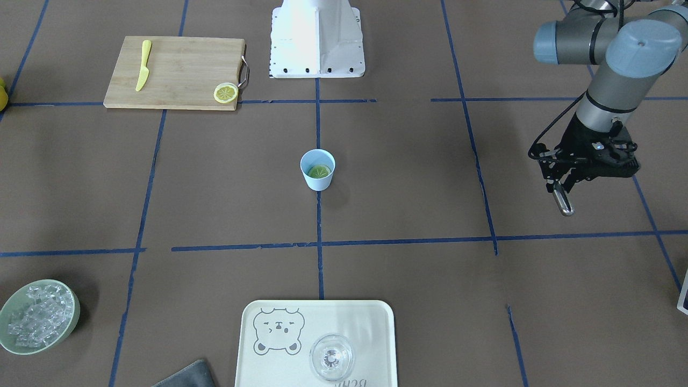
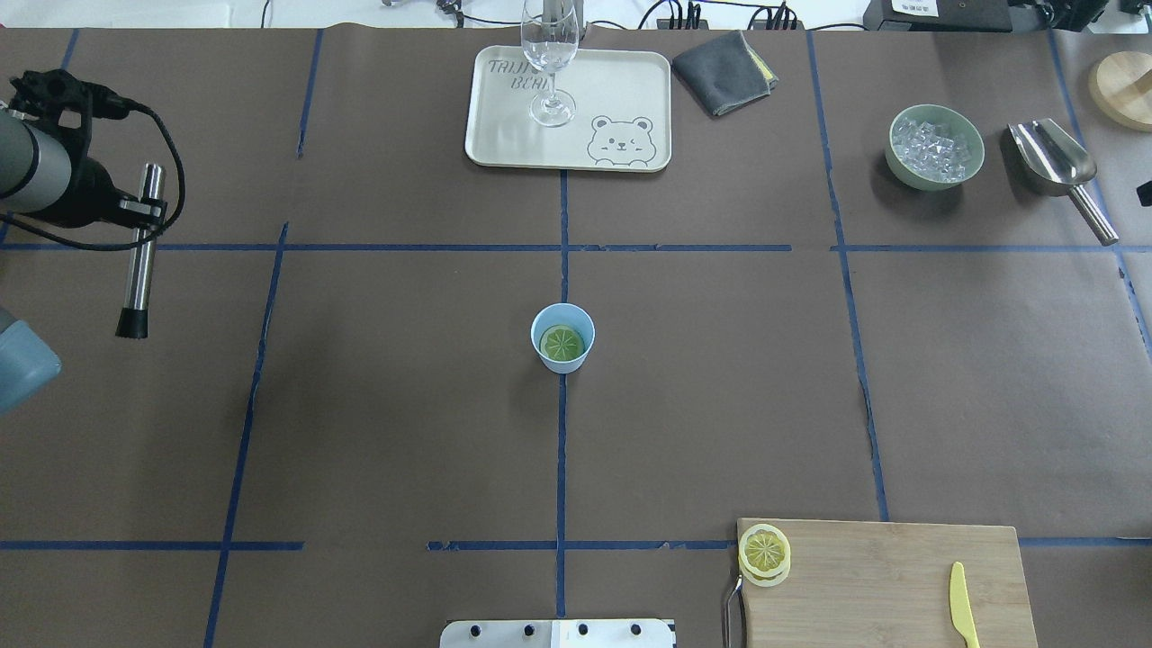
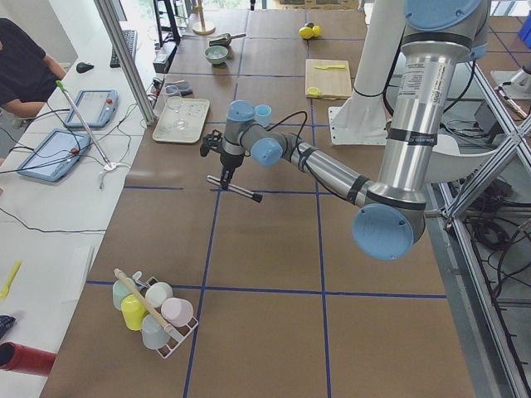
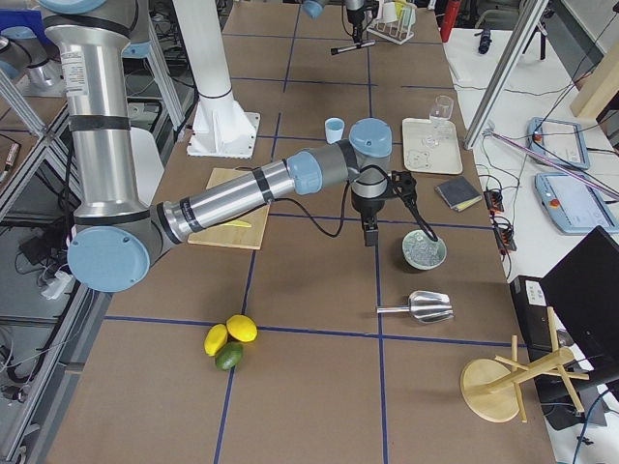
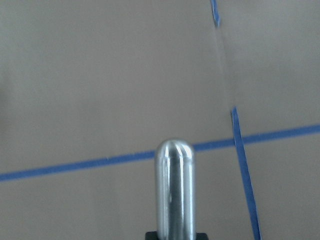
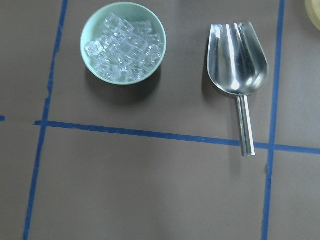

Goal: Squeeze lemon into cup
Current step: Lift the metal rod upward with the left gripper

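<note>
The pale blue cup (image 1: 317, 181) stands upright at the table's centre, and it also shows in the overhead view (image 2: 562, 360). A lemon slice (image 1: 319, 171) lies flat inside it, cut face up (image 2: 562, 343). More lemon slices (image 2: 765, 551) sit on the corner of the wooden cutting board (image 1: 177, 70). My left gripper (image 2: 144, 209) is shut on a steel muddler rod (image 2: 139, 261) and holds it above the table, far to the cup's side. The rod's rounded end shows in the left wrist view (image 5: 174, 190). My right gripper (image 4: 369, 230) hangs above the ice bowl; I cannot tell its state.
A yellow knife (image 1: 143, 64) lies on the board. A cream tray (image 1: 247, 344) holds a clear glass (image 1: 331, 357). A green bowl of ice (image 6: 123, 42) and a steel scoop (image 6: 237, 60) lie below my right wrist. A grey cloth (image 2: 724, 58) lies beside the tray.
</note>
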### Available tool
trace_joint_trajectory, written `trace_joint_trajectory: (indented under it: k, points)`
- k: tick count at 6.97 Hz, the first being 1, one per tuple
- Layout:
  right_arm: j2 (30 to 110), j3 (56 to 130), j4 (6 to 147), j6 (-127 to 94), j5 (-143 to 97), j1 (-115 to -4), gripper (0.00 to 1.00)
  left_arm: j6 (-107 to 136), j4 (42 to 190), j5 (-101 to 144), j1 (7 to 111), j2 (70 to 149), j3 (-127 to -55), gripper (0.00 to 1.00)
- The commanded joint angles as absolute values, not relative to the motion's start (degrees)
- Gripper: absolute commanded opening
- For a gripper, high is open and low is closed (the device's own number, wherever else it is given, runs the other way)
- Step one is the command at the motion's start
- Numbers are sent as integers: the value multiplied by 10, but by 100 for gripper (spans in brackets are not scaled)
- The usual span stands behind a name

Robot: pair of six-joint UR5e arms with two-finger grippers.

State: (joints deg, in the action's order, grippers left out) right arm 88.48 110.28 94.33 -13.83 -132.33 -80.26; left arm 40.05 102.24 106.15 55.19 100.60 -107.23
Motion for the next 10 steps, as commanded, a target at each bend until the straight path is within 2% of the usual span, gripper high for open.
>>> trace_joint_trajectory:
  k: [1,2,4,7,8,9,10]
  points:
    - [930,1106,942,-98,-1339,-824,100,432,1032,939,547,1031,-1090,0]
    - [934,1106,942,-98,-1347,-824,100,435,1037,886,511,1052,-1113,0]
    - [953,1102,944,-78,-1348,-850,100,425,1039,890,509,1136,-1124,0]
    - [978,1066,942,-14,-1340,-887,100,412,1191,891,508,1146,-1120,0]
    - [972,1043,941,-14,-1327,-887,100,413,1197,893,506,1147,-1134,0]
    - [969,1054,940,-21,-1332,-891,100,446,1214,890,499,1150,-1145,0]
    - [946,1042,941,-25,-1331,-891,100,520,1323,889,473,1149,-1137,0]
